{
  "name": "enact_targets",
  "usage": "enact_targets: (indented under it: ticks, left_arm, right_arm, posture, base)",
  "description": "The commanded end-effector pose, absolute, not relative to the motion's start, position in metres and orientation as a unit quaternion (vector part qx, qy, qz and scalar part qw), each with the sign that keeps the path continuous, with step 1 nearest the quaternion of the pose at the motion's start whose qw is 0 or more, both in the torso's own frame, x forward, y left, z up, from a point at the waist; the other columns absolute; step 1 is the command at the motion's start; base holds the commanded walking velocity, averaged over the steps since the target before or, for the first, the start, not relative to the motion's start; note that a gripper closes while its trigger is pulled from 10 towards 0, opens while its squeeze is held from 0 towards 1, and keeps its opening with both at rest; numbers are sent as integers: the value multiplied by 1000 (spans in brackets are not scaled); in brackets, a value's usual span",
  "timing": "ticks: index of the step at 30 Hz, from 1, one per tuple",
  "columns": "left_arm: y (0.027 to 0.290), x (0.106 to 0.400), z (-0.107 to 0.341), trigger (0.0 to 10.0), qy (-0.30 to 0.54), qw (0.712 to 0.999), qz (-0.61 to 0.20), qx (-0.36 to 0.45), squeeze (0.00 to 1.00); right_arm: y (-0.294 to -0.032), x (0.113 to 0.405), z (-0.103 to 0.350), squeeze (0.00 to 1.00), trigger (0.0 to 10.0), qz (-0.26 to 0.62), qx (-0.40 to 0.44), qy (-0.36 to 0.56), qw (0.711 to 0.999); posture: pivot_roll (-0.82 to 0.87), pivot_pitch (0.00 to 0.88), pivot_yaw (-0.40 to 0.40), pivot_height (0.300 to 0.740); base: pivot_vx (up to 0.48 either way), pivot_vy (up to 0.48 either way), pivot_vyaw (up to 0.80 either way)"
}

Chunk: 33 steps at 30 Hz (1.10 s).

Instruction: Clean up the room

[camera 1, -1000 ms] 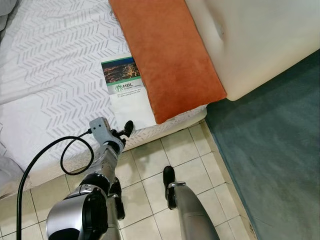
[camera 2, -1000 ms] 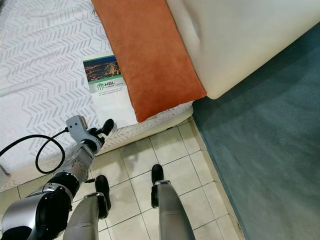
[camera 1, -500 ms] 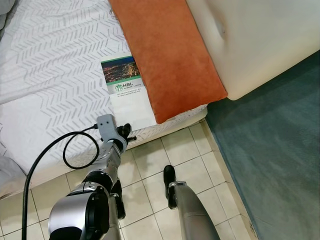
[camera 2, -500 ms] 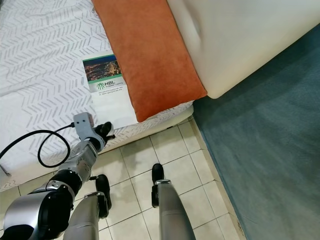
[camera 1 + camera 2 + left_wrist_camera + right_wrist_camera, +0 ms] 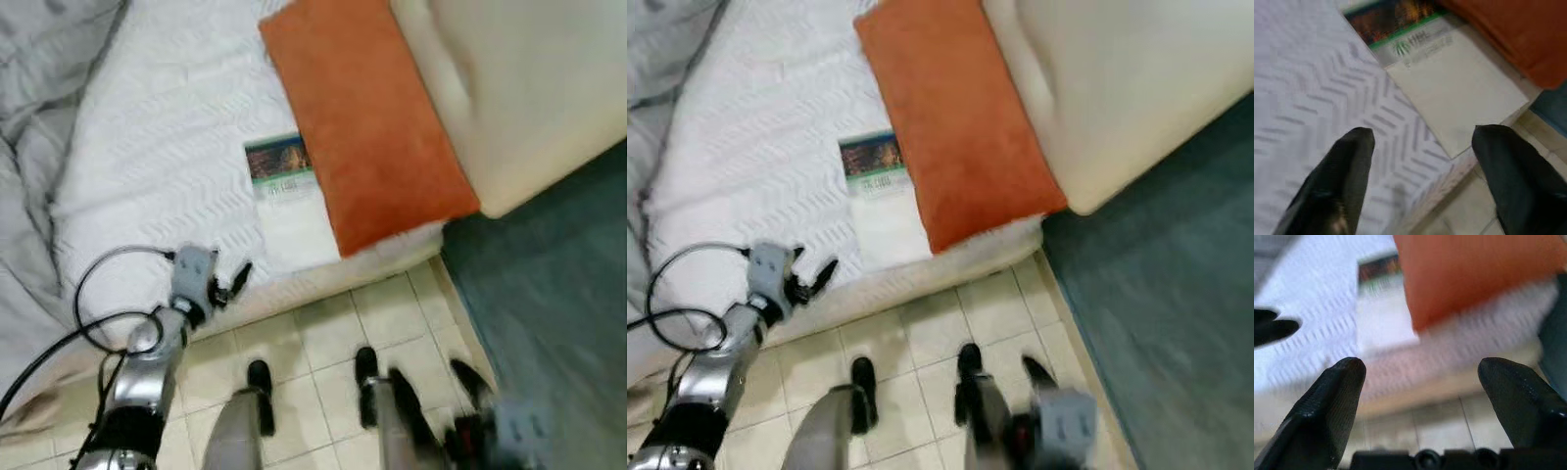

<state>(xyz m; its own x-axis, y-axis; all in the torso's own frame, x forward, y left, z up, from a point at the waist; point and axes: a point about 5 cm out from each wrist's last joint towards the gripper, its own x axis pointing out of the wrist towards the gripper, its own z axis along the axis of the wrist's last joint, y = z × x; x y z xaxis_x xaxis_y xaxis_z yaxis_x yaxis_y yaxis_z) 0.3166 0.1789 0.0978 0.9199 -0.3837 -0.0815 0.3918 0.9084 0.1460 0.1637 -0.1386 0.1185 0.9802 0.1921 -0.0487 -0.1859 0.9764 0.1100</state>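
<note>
Left eye view: the left gripper (image 5: pixel 227 284) hovers at the bed's (image 5: pixel 167 186) edge, fingers (image 5: pixel 1347 166) spread and empty, just short of the brochure (image 5: pixel 284 196) lying flat on the white mattress beside the orange cushion (image 5: pixel 367 127). The right gripper (image 5: pixel 1420 406), fingers also apart and holding nothing, sits high over the tiled floor (image 5: pixel 323 323). Judging by this, tidying has barely started: the brochure remains to be picked up, and a grey blanket (image 5: pixel 39 147) lies rumpled.
</note>
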Motion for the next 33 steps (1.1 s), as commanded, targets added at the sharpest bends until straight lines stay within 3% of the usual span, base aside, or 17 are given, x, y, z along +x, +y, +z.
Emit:
enact_targets:
  ticks: [1,3,10,18,28,29,33]
  left_arm:
    - [181,307,87,10000,50,975,-202,79,1000]
    - [177,288,95,10000,31,975,-202,82,1000]
    - [163,246,88,10000,46,984,-168,31,1000]
    - [149,232,73,10000,71,986,-152,5,1000]
    - [149,230,77,10000,68,988,-138,6,1000]
    - [146,233,79,10000,62,988,-140,6,0]
    - [142,239,84,10000,56,988,-144,7,0]
  right_arm:
    - [-144,162,98,0,10000,77,58,74,993]
    - [-149,181,100,0,10000,58,47,51,996]
    - [-170,203,103,0,10000,6,55,20,998]
    - [-183,220,95,0,10000,-10,37,22,999]
    - [-189,213,87,0,10000,-4,33,30,999]
    - [-187,214,86,0,10000,3,34,32,999]
    - [-180,221,88,0,10000,26,39,25,999]
  posture:
    - [-61,274,92,740]
    - [-34,144,78,740]
    - [-23,20,47,740]
    - [-43,0,17,740]
    - [-44,0,-4,740]
    - [-44,0,-3,740]
    - [-42,0,6,740]
  base:
    - [0,0,0]
    - [0,0,0]
    - [0,0,0]
    - [0,0,0]
    - [0,0,0]
    - [0,0,0]
    - [0,0,0]
